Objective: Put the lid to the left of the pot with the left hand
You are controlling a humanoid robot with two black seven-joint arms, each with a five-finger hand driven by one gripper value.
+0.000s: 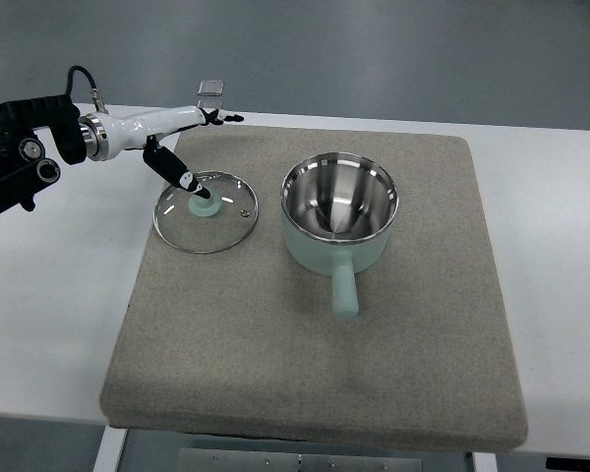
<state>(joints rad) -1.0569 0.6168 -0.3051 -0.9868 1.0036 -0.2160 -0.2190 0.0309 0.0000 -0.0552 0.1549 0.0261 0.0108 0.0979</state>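
Note:
A glass lid (206, 212) with a steel rim and a mint-green knob (205, 206) lies flat on the grey mat (315, 374), just left of the pot. The pot (339, 211) is mint green with a steel inside, uncovered, and its handle (345, 293) points toward the near edge. My left hand (213, 154), white with black fingertips, reaches in from the upper left. Its fingers are spread: one finger (181, 178) angles down to the knob's edge, and the others (221, 117) point right, above and clear of the lid. It grips nothing. The right arm is out of view.
The mat covers most of a white table (49, 295). A small clear block (210, 93) stands at the table's far edge just behind my left hand. My dark left forearm (15, 157) lies over the table's left side.

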